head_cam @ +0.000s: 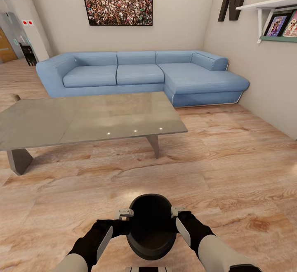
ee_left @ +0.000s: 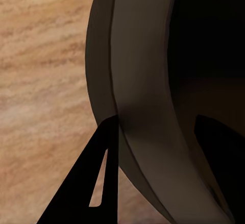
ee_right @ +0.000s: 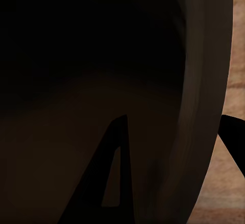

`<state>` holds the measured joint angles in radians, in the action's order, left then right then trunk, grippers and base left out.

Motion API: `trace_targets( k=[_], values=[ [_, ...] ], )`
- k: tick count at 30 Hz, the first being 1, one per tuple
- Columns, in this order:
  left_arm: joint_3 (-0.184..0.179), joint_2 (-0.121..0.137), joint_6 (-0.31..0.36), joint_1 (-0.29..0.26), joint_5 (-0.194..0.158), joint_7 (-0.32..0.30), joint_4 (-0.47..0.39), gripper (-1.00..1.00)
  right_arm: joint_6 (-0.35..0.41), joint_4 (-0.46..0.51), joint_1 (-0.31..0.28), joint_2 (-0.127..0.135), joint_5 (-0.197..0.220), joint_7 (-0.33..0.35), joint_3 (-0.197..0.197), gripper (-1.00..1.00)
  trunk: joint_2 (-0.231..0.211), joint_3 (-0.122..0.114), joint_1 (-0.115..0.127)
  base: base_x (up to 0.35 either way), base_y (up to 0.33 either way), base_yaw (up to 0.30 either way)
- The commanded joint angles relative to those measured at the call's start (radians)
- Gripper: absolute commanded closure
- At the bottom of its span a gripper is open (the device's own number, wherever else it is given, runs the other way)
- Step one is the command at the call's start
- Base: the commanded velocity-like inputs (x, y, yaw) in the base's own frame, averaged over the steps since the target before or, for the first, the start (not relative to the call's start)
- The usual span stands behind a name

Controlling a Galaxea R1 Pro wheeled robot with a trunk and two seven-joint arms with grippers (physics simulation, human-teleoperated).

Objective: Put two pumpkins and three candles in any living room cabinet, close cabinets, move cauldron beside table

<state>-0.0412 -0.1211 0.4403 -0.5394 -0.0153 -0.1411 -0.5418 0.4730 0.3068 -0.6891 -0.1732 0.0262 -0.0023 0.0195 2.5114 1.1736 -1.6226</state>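
left end effector (head_cam: 125,213), right end effector (head_cam: 177,211), clamping cauldron (head_cam: 151,239) rim

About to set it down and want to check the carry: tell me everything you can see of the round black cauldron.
The round black cauldron is a matte, dark pot with a wide open mouth facing up and nothing visible inside. It is carried low in front of the robot, above the wooden floor, short of the grey slab table. The left gripper and right gripper clamp opposite sides of its rim, a finger on each side of the wall. Its feet are hidden.
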Motion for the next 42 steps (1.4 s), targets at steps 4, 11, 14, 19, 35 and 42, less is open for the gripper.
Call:
trace_targets(
  k=[4, 11, 14, 19, 35, 42],
  values=[
    [-0.008, 0.000, 0.008, -0.001, -0.029, 0.001, -0.006, 1.00, 0.006, 0.001, 0.001, 0.000, 0.002, -0.001, 0.004, 1.00, 0.000, 0.001, 0.000, 0.000, 0.000, 0.000],
    [-0.008, -0.001, 0.008, -0.001, -0.030, 0.001, -0.007, 1.00, 0.006, 0.001, 0.001, 0.001, 0.002, -0.001, 0.004, 1.00, 0.000, 0.001, 0.000, 0.000, 0.000, 0.000],
    [-0.008, -0.001, 0.008, -0.001, -0.032, 0.001, -0.007, 1.00, 0.006, 0.001, 0.000, 0.000, 0.002, -0.001, 0.004, 1.00, 0.000, 0.001, 0.000, 0.000, 0.000, 0.000],
    [-0.008, -0.001, 0.010, -0.001, -0.034, 0.001, -0.007, 1.00, 0.006, 0.001, 0.000, 0.000, 0.002, -0.001, 0.004, 1.00, 0.000, 0.001, 0.000, 0.000, 0.000, 0.000],
    [-0.008, -0.002, 0.011, -0.001, -0.035, -0.002, -0.007, 1.00, 0.001, 0.008, 0.001, 0.001, 0.003, 0.001, 0.004, 1.00, -0.003, -0.061, 0.007, 0.000, 0.000, 0.000],
    [-0.008, -0.002, 0.011, -0.001, -0.035, -0.001, -0.007, 1.00, -0.024, 0.008, 0.000, 0.000, 0.002, 0.001, 0.004, 1.00, -0.005, -0.088, 0.010, 0.000, 0.000, 0.000]
  ],
)
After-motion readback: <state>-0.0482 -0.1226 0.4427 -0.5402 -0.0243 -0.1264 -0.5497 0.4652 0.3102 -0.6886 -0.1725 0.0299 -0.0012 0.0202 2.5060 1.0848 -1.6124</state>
